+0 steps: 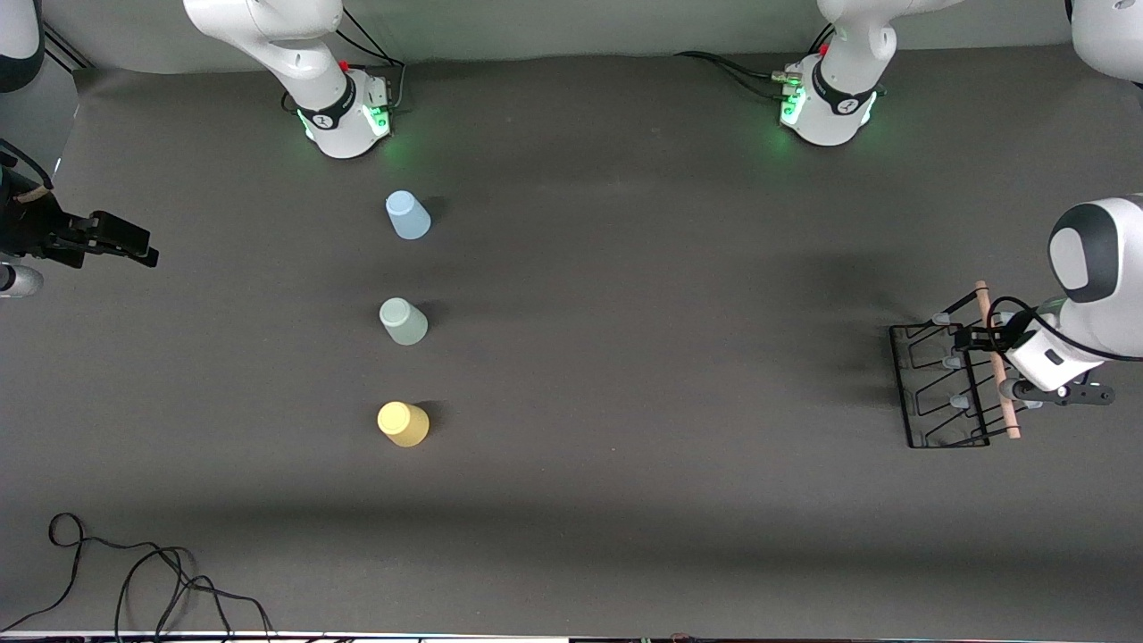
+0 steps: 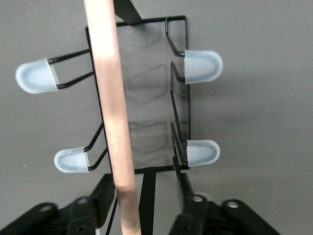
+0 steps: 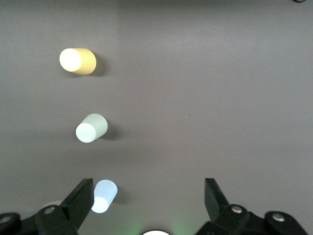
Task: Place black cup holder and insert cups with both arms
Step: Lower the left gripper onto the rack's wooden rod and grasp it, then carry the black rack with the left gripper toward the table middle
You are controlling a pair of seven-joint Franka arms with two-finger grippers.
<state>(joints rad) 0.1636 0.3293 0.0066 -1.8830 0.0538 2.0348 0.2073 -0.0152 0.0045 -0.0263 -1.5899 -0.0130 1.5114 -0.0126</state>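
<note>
A robotics lab: two white robot arms, the right arm [image 1: 277, 45] and the left arm [image 1: 857, 45], rise from round bases lit green, bolted along one edge of a wide table [image 1: 625, 500] covered in plain dark grey cloth. Power and data cables [image 1: 732, 71] run to the bases, and a loose black cord [image 1: 134, 572] trails over the table's edge nearest the front camera. The only household goods are test props set out in order: three small plastic cups [image 1: 404, 321] standing upside down in a straight row, and a black wire cup rack [image 1: 946, 384] at the left arm's end.
</note>
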